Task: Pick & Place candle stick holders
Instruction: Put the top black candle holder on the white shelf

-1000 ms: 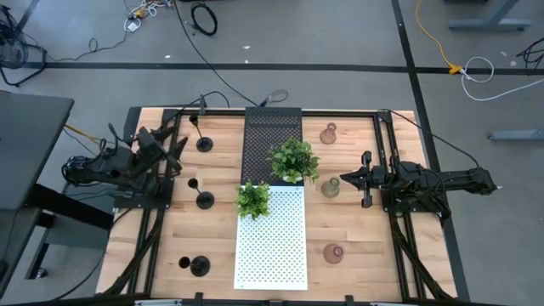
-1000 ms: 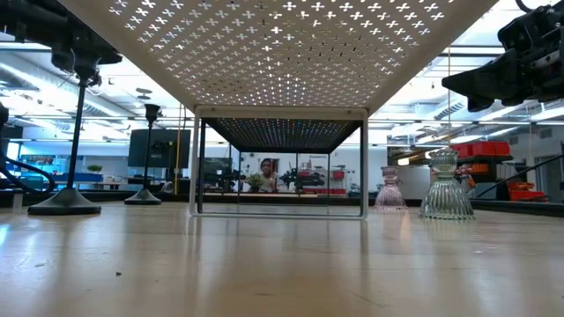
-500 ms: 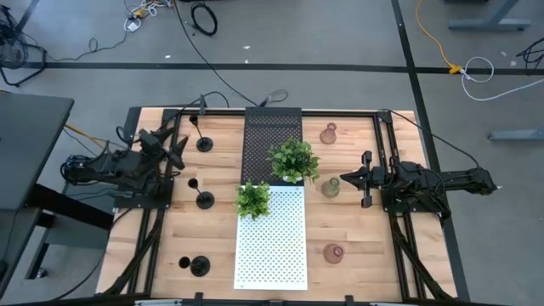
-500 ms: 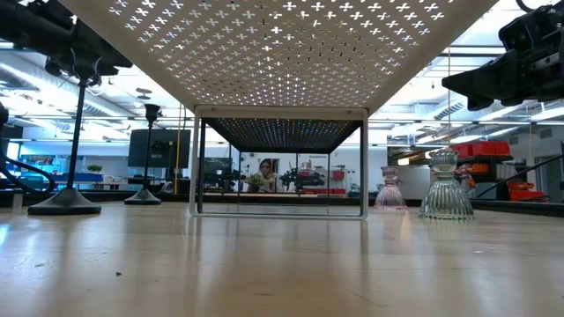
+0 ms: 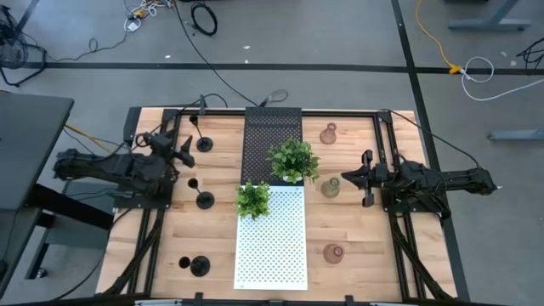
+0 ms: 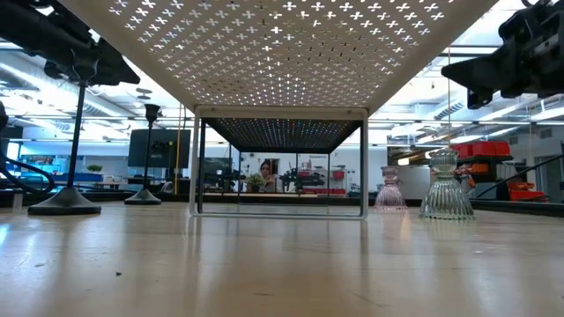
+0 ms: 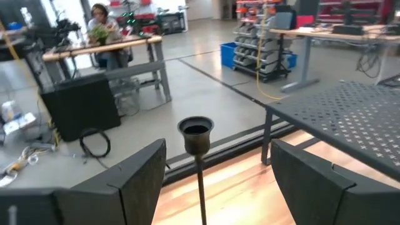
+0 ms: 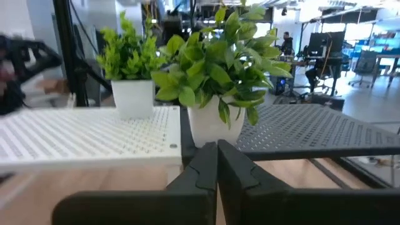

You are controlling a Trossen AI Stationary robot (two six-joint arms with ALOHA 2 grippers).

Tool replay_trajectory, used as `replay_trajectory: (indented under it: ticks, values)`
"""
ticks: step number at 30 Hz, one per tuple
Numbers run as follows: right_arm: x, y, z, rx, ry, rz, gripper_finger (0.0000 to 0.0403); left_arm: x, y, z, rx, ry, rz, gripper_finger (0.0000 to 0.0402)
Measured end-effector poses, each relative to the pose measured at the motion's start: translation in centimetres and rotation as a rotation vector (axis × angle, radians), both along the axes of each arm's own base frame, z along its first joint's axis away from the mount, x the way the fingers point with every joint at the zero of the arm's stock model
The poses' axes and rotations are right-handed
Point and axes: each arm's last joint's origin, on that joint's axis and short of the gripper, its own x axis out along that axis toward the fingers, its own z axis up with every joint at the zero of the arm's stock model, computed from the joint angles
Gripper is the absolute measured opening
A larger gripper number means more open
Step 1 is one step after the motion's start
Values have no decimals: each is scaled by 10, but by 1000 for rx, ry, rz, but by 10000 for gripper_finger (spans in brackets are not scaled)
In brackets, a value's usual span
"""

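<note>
Left gripper [image 5: 181, 151] spread wide, just left of black candle stick holder [image 5: 202, 141], stem top [image 7: 196, 129] ahead of fingers, untouched, base cut off. Right gripper [image 5: 347, 179] pressed together, right of same holder, beyond raised shelf [image 5: 272, 136].

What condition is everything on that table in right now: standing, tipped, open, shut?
Left claw: open, fingers still short of a black holder's stem.
Right claw: shut, empty.
Black candle holders: three, upright.
Glass candle holders: three, upright.
Potted plants: two, upright on the perforated racks.
</note>
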Motion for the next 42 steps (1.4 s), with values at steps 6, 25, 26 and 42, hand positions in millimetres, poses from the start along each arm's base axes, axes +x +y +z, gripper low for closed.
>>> replay_trajectory:
  ticks: [6, 25, 26, 42]
  values:
    - [-1, 0, 6, -3, -64, -2, 9, 3, 4, -11, -39, 15, 77, 288]
    - [-1, 0, 8, 67, -87, 7, 9, 21, 21, -31, -164, 123, 202, 288]
    - [-1, 0, 8, 67, -87, 7, 9, 22, 23, -32, -171, 128, 208, 288]
    - [-1, 0, 8, 68, -87, 9, 9, 29, 39, -38, -196, 135, 324, 288]
